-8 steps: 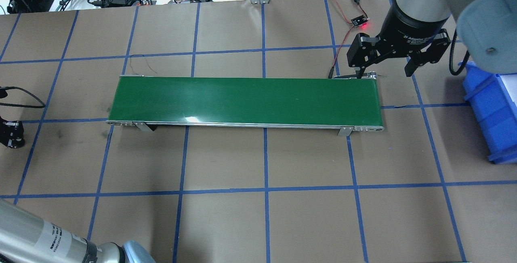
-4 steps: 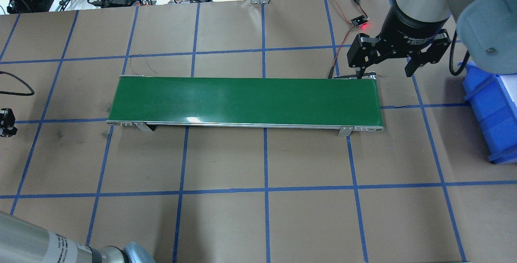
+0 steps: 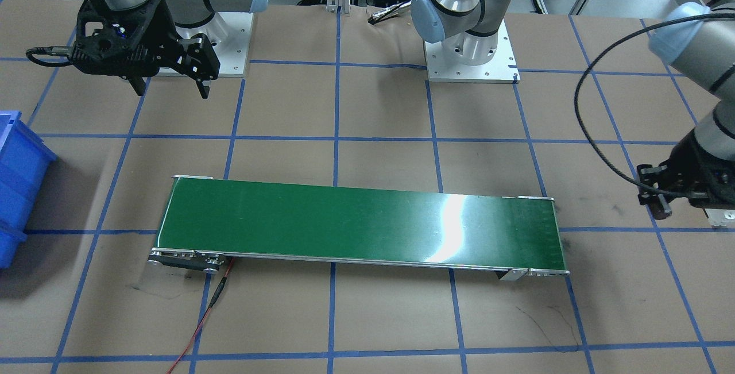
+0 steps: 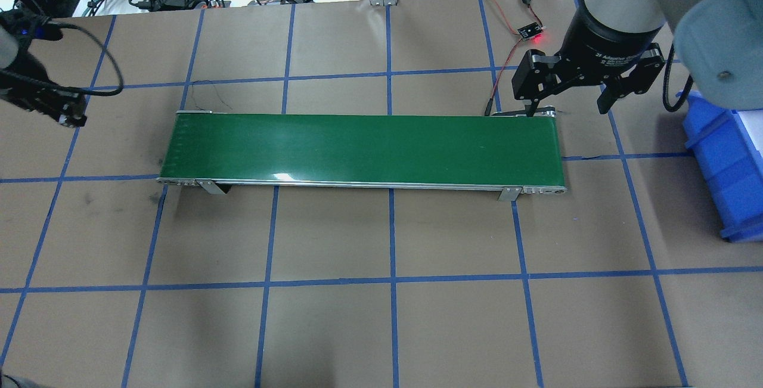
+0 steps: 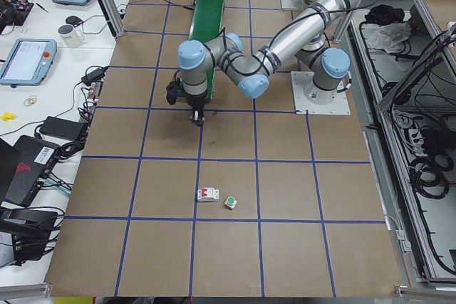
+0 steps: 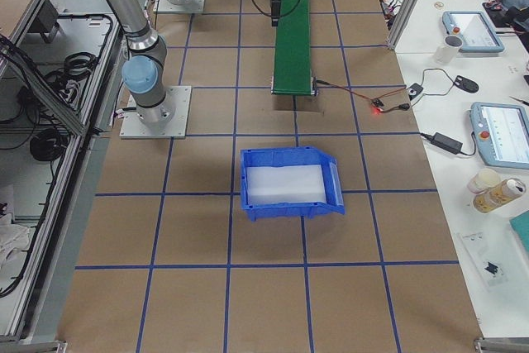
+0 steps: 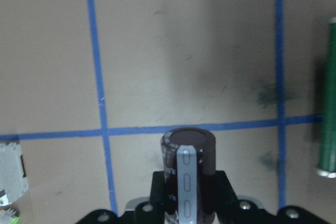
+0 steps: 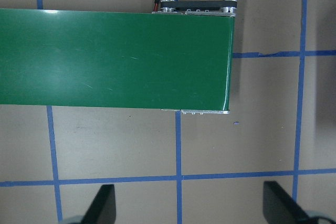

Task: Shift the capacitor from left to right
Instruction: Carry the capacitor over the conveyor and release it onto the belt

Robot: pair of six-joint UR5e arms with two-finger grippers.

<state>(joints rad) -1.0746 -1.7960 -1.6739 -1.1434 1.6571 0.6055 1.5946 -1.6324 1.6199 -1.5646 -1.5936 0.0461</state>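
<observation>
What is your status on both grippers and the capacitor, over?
Left gripper shut on capacitor, above table beside conveyor belt's left end. Right gripper open, raised near belt's right end. Nothing on belt.

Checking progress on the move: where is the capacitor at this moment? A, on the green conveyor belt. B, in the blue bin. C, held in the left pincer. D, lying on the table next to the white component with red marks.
C: the left wrist view shows the capacitor clamped upright in the left pincer, above the table.
</observation>
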